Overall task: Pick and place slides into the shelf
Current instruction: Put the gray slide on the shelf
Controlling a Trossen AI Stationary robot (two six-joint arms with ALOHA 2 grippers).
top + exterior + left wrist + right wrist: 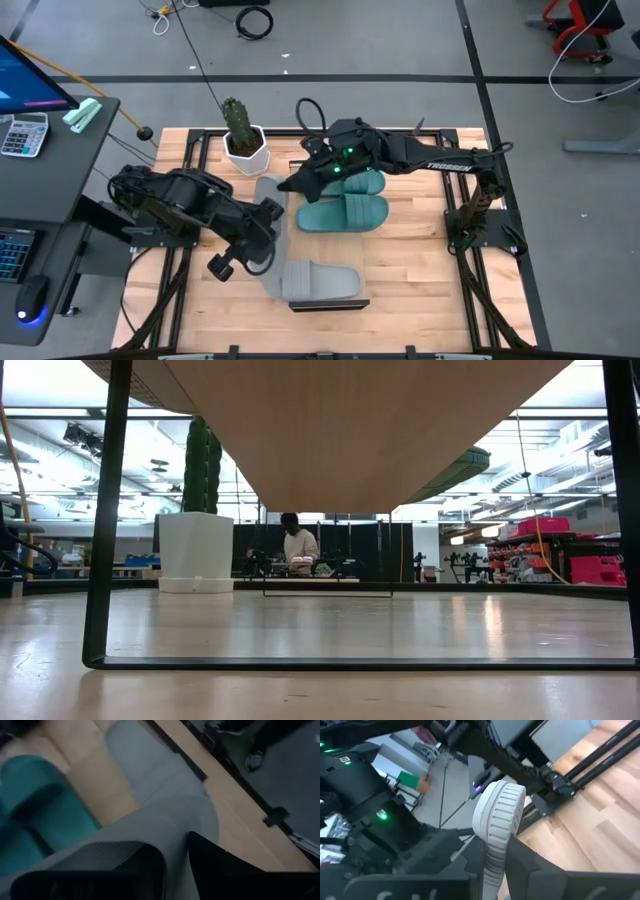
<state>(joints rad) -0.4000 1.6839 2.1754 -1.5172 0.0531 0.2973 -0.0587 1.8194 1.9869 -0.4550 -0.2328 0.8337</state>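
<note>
High view: right hand (290,186) at frame centre, clamped on a grey slide (497,827) held on edge between its fingers, as the right wrist view shows. Left hand (268,222) left of centre, at the same grey slide (318,281); fingers (120,865) slightly apart with that slide showing between them, grip cannot be told. Two teal slides (343,212) lie side by side right of centre. Shelf (330,304): its dark edge shows at lower centre, under the other grey slide, and its wooden top between the teal and grey slides. Potted cactus (243,138) at upper centre of the surface (400,290)

Two teal slides (345,205) and one grey slide (318,281) on the shelf (330,304).
</note>
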